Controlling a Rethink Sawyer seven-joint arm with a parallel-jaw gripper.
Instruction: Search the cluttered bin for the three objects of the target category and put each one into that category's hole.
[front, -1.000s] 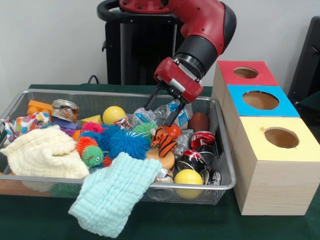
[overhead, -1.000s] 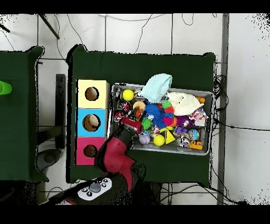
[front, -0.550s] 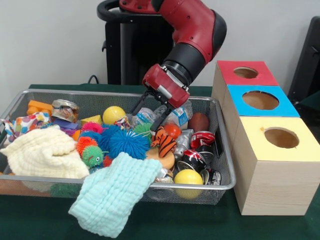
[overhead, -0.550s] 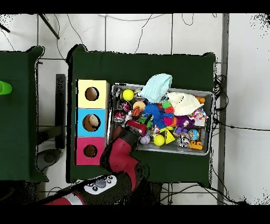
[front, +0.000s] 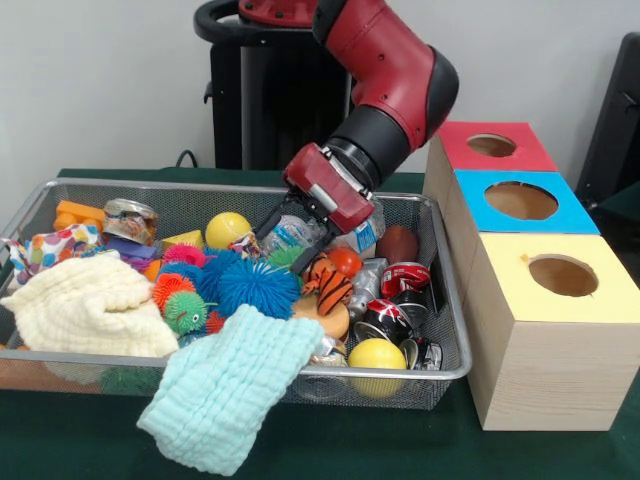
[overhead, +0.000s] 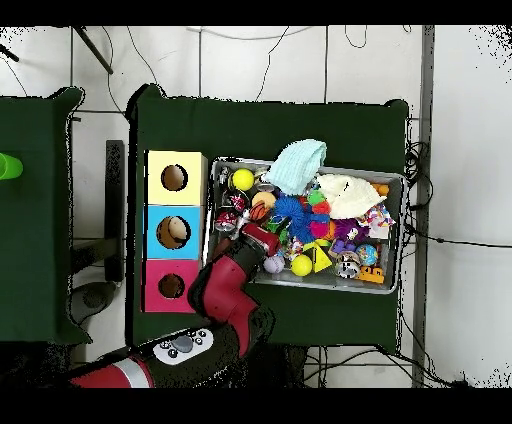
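Observation:
My gripper (front: 281, 241) is open and reaches down into the wire bin (front: 445, 262), its fingers straddling a crumpled clear plastic bottle (front: 291, 230). A second bottle with a blue label (front: 363, 235) lies just right of it. From above, the gripper (overhead: 270, 243) sits over the bin's left part. Crushed red-and-black cans (front: 404, 280) (front: 384, 320) lie at the bin's right side. Yellow balls (front: 228, 228) (front: 377, 355), a brown ball (front: 398, 243), a tiger toy (front: 326, 281) and a blue spiky ball (front: 258, 286) are around it. The boxes with holes are red (front: 458, 140), blue (front: 577, 218) and yellow (front: 520, 302).
A mint cloth (front: 235, 385) hangs over the bin's front rim and a cream cloth (front: 90, 305) covers its left part. Orange blocks (front: 78, 213) and a jar (front: 130, 217) sit at the back left. The three boxes stand in a row close against the bin's right side.
The arm has swung left and lowered, carrying the open gripper from above the blue-labelled bottle to around the crumpled clear bottle. The objects in the bin have not moved.

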